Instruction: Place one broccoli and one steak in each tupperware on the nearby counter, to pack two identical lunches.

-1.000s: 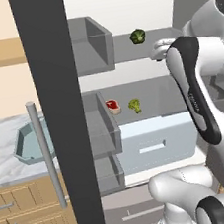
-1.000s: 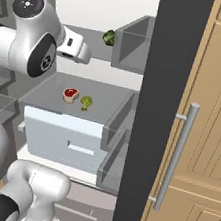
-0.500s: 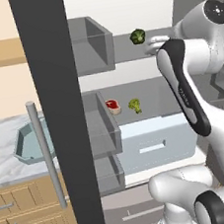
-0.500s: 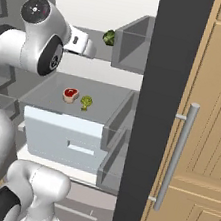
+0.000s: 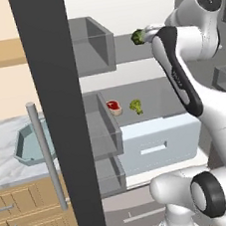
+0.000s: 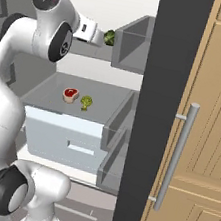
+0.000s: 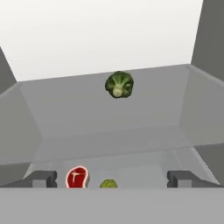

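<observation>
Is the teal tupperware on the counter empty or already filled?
Empty, as far as visible: the teal tupperware shows a bare inside, though the fridge door hides its right part.

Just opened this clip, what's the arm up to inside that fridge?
The arm has its end effector at the upper fridge shelf, fingers spread wide, facing a broccoli sitting there. On the shelf below lie a steak and a second broccoli. The teal tupperware on the marbled counter looks unfilled.
</observation>
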{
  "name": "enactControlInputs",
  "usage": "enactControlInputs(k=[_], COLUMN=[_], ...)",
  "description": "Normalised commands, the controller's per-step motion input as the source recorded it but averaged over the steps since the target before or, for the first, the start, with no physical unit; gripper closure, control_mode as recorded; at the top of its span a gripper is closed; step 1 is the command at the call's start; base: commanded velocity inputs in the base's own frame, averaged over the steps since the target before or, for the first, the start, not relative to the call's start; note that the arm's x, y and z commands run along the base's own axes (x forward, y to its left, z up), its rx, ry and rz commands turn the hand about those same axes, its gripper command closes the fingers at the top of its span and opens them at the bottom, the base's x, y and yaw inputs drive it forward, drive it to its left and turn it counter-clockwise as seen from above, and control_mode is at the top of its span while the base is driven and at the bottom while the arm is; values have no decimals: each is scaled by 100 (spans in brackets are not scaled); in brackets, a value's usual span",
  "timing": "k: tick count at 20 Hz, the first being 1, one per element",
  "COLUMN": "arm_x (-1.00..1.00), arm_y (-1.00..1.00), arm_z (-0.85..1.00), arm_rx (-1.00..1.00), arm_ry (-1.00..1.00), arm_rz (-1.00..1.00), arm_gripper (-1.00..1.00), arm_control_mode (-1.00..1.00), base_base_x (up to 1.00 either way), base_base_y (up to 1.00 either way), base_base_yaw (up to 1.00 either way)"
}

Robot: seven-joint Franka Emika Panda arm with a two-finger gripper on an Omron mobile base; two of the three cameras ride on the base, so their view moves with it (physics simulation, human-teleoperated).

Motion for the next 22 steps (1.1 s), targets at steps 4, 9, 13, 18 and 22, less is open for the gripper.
enactControlInputs(k=[4,9,13,18,22], arm_x=[46,39,42,47,56], arm_y=[-7,-5,-16,-16,-3], arm_z=[0,-6,-11,-13,-15], arm_rx=[0,0,0,0,0], arm_ry=[0,1,0,0,2], arm_rz=[0,0,0,0,0], arm_gripper=[-100,-100,-100,-100,-100], arm_control_mode=[-100,-100,-100,-100,-100], base_base_x=[0,0,0,0,0], base_base_y=[0,0,0,0,0], base_base_yaw=[0,0,0,0,0])
